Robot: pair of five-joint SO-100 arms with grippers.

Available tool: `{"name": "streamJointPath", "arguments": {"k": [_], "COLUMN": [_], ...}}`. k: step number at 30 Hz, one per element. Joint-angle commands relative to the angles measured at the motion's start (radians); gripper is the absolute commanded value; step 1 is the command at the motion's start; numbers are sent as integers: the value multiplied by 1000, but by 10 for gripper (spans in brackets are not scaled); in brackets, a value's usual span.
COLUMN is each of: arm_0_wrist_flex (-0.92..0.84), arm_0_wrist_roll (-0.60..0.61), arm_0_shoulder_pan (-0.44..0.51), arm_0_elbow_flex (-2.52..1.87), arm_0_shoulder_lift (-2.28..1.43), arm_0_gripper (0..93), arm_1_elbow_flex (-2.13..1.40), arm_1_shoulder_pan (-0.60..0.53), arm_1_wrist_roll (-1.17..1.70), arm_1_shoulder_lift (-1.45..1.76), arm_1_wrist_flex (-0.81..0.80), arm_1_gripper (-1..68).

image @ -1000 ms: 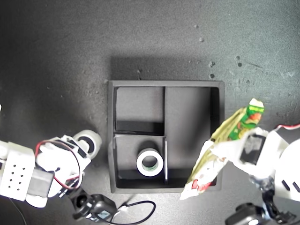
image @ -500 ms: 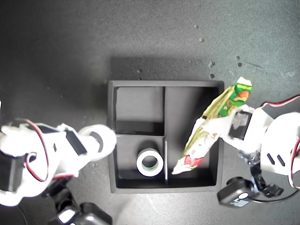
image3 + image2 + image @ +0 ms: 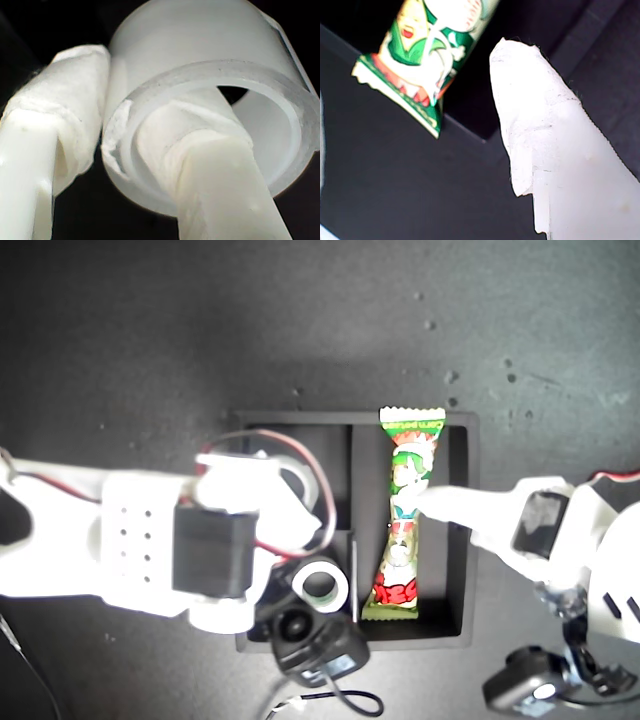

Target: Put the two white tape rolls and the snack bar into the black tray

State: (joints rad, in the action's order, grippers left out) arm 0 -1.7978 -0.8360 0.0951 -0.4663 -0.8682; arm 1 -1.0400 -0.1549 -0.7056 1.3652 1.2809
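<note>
Bar (image 3: 405, 515) lies in the tray's (image 3: 460, 530) long bay beside my parted first gripper (image 3: 440, 502), while my second gripper (image 3: 135, 145) pinches a roll (image 3: 210, 95) through its hole, over the empty bay, ready to drop.

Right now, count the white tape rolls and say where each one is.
2. One tape roll lies in a small compartment of the black tray. The other tape roll is clamped between my second gripper's fingers; the arm largely hides it in the exterior view.
</note>
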Motion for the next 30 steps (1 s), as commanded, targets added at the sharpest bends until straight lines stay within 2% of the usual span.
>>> {"name": "streamJointPath", "arguments": {"k": [1,2,4,6,8,13,19,22,25,27,30], "arm_0_wrist_flex": [-31,-31,-31,-32,-32,-34,-34,-34,-21,25,133], "arm_0_wrist_roll": [12,14,12,2,-8,-25,-40,-61,-89,-114,-155], "arm_0_shoulder_pan": [-26,-28,-29,-26,-23,-31,-66,-81,-103,-115,-115], "arm_0_elbow_flex": [115,127,143,132,104,48,-133,-310,-551,-758,-1103], "arm_0_shoulder_lift": [32,46,71,80,78,15,-256,-502,-792,-1012,-1347], "arm_0_gripper": [1,2,16,90,138,150,98,26,6,1,1], "arm_1_elbow_flex": [170,212,304,391,472,580,460,451,434,367,109], "arm_1_shoulder_pan": [-25,-25,-28,-28,-28,-9,8,18,34,55,72], "arm_1_wrist_roll": [-87,-141,-219,-318,-399,-543,-655,-672,-669,-663,-650], "arm_1_shoulder_lift": [25,25,25,25,25,32,103,121,184,264,453], "arm_1_wrist_flex": [80,112,176,247,322,520,518,515,517,515,430], "arm_1_gripper": [97,47,21,3,-1,-3,-6,-6,-6,-6,-6]}}
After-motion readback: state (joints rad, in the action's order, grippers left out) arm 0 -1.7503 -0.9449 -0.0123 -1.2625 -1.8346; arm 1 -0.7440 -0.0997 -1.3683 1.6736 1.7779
